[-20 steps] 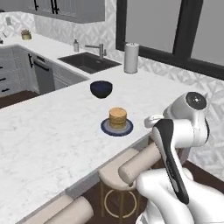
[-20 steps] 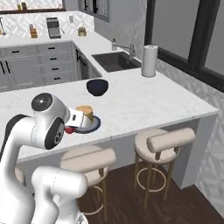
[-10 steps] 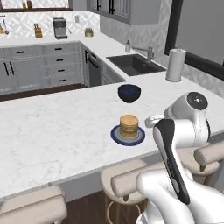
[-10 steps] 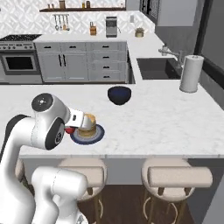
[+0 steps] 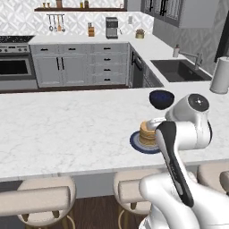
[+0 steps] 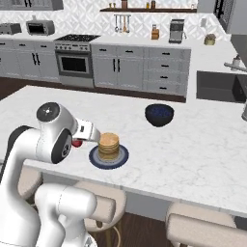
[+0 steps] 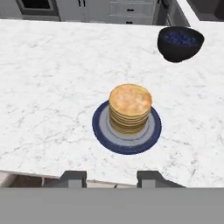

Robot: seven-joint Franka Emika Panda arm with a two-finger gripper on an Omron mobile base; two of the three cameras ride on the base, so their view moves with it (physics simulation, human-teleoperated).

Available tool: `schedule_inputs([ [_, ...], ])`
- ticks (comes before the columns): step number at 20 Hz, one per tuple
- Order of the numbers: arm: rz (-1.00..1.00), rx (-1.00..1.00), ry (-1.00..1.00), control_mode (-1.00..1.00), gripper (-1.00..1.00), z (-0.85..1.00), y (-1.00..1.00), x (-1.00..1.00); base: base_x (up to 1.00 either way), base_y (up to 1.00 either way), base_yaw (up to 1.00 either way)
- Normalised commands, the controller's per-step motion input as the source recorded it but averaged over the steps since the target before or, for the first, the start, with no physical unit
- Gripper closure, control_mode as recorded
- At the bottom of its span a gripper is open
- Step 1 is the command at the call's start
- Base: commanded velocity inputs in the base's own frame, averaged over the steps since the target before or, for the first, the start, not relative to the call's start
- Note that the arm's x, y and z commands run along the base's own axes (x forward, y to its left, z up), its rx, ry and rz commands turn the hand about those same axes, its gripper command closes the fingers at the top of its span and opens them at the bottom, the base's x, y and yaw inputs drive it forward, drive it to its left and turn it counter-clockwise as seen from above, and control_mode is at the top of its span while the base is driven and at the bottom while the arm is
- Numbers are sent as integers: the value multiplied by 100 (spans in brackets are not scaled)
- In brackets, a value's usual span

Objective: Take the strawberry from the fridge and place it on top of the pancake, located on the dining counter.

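Evidently poised for the drop: gripper [image 7: 110, 177] closed on the strawberry [image 6: 76, 143], held back at the near edge of the dining counter [image 5: 67, 129], just short of the pancake [image 7: 130, 107], presumably so that a short reach forward sets the fruit on top. Counted: one pancake stack on one blue plate [image 7: 101, 131], one dark bowl [image 7: 180, 43] farther right, one strawberry.

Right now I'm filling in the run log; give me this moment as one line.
phase: carry | gripper: shut on strawberry | pancake: bare, on plate | dining counter: reached | next: likely place on stack
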Motion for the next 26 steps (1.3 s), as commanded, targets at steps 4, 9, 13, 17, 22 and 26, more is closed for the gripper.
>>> schedule_inputs([
  [4,9,0,55,-100,100,-27,-3,100,0,0,0],
  [9,0,-3,42,-100,100,-16,-12,100,0,0,0],
  [13,0,3,0,-100,100,-14,-44,99,0,0,0],
  [17,0,0,14,-100,100,-48,-15,99,0,0,0],
  [22,0,0,12,-100,100,-48,0,36,0,0,0],
  [26,0,0,3,-100,100,-27,0,0,0,0,0],
])
